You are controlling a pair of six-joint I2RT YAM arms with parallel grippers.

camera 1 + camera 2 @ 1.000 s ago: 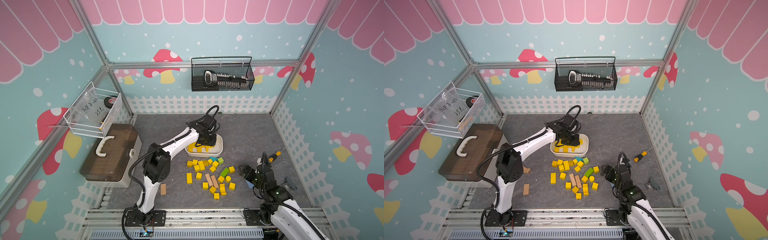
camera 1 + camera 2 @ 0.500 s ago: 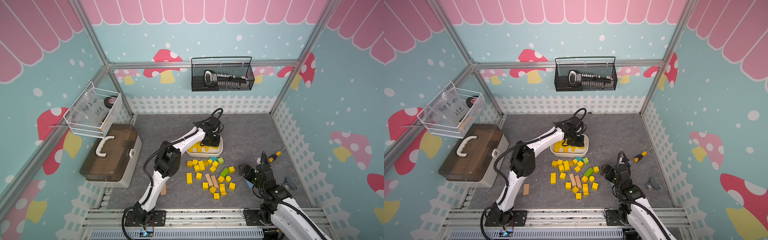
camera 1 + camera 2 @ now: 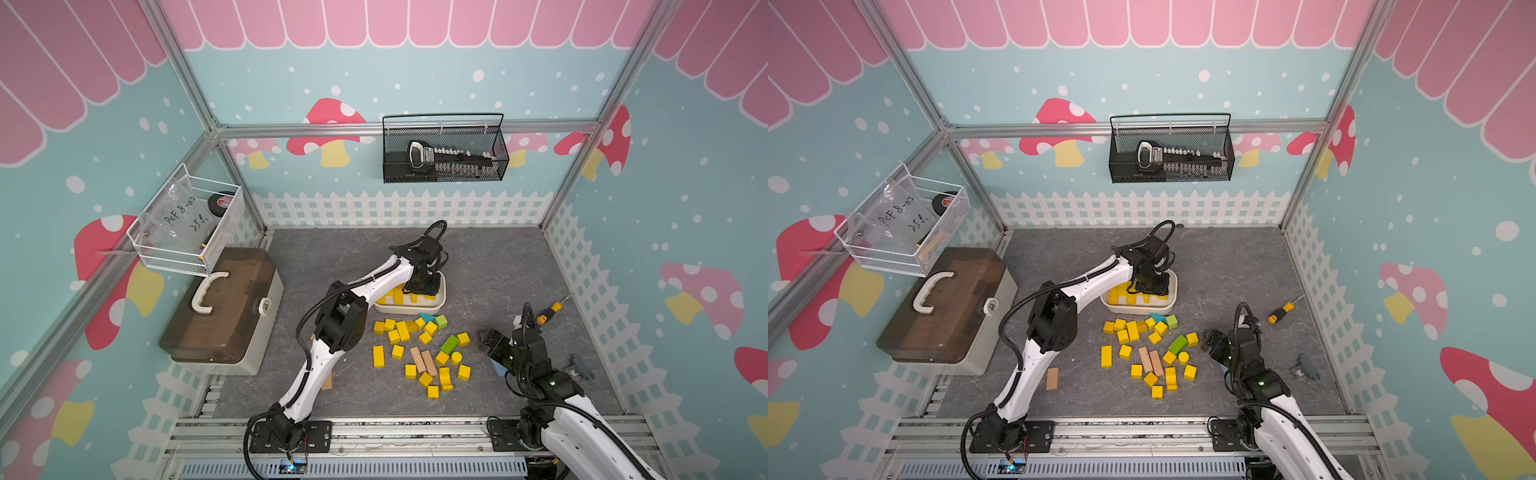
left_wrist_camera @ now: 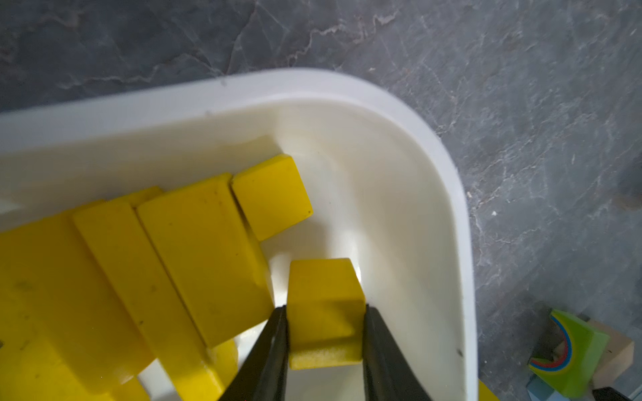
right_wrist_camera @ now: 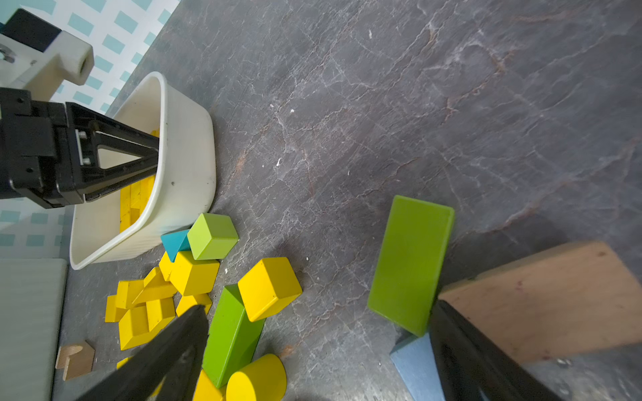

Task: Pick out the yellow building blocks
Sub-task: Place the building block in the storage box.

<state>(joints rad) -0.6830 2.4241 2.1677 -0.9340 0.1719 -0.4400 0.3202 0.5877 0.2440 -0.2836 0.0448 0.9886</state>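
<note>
- Yellow building blocks (image 3: 378,356) lie in two lots. A good many are packed in the white tub (image 4: 465,264). Many more are loose on the grey floor (image 3: 498,266) near it, mixed with green, teal and plain wooden pieces.
- Over the last second the left gripper (image 4: 324,312) has travelled from the middle of the tub to its rounded end and come down inside the wall.
- Its fingers (image 4: 272,347) pinch one yellow cube (image 4: 323,284), a pad touching each side. Stacked yellow bars (image 4: 205,250) lie just beside one finger. Bare tub floor lies beyond the tips and beside the other finger.
- My reading: this cube is at its drop spot, so letting go is the step in hand. One more block then counts as sorted, with much of the picking still ahead.
- Right gripper (image 5: 318,309) has not moved in that second, its jaws spread wide and holding nothing. A green bar (image 5: 231,333) lies just beside one fingertip, a loose yellow cube (image 5: 269,288) between the fingers, and a green plank (image 5: 411,264) just beyond the other tip.
- Writing: a clear bag (image 3: 183,216) in the white wire basket (image 3: 226,232) carries handwriting that reads roughly "PCF 8-02" and "25", with the last mark unclear.
- Too small to read: the red label on the black tape roll (image 3: 222,200), the label on the tool (image 3: 419,154) in the black mesh basket (image 3: 444,176), and the round badge on the toolbox (image 3: 220,307).
</note>
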